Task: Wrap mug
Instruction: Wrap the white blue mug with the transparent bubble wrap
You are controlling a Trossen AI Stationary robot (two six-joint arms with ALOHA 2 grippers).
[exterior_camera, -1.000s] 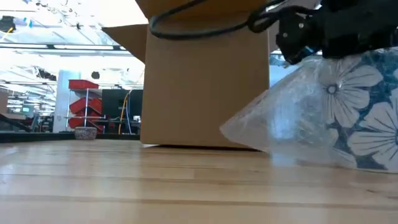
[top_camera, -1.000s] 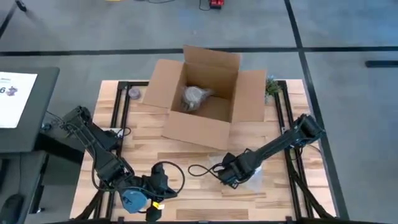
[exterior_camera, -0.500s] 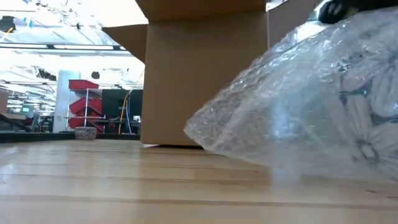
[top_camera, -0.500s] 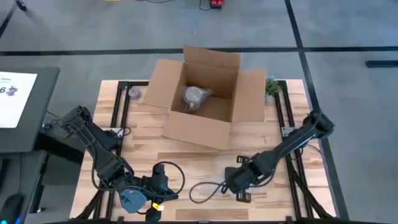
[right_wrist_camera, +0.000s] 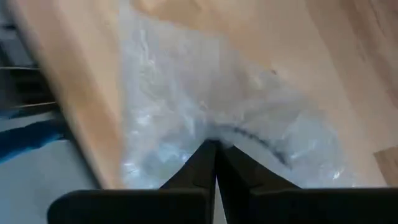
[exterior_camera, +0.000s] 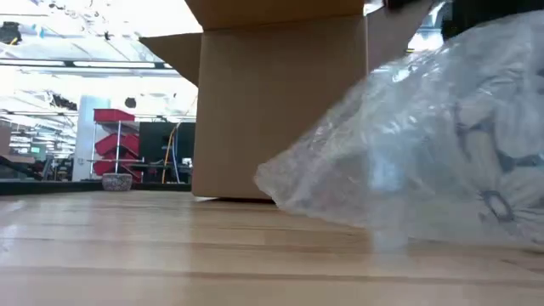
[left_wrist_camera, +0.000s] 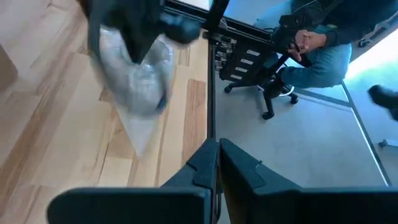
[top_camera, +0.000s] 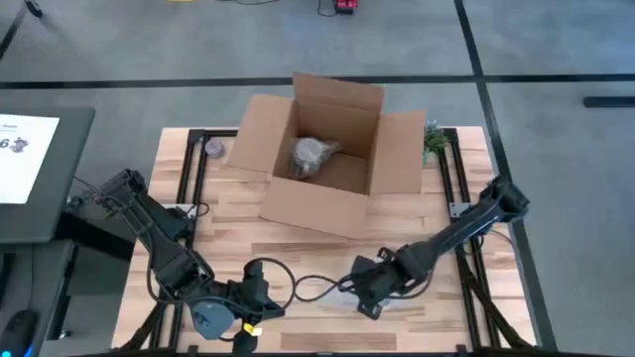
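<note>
Bulging under clear, crinkled bubble wrap [exterior_camera: 425, 144], the floral-patterned mug [exterior_camera: 489, 161] lies near the open brown cardboard box [top_camera: 322, 159], the right gripper [right_wrist_camera: 214, 149] clenched on the wrap; the left gripper [left_wrist_camera: 217, 152] rests pressed closed.

Even, bright overhead light on my table [top_camera: 298, 248] — soft shadows only. Low down, the hall behind glares white. Bubble wrap [right_wrist_camera: 211, 137] under my right gripper [right_wrist_camera: 214, 149] smears with blur, glinting pale.

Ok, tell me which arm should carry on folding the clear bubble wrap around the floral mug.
Right. The right gripper is shut on the clear bubble wrap covering the floral mug; the left gripper waits shut at the wooden table's near edge.
</note>
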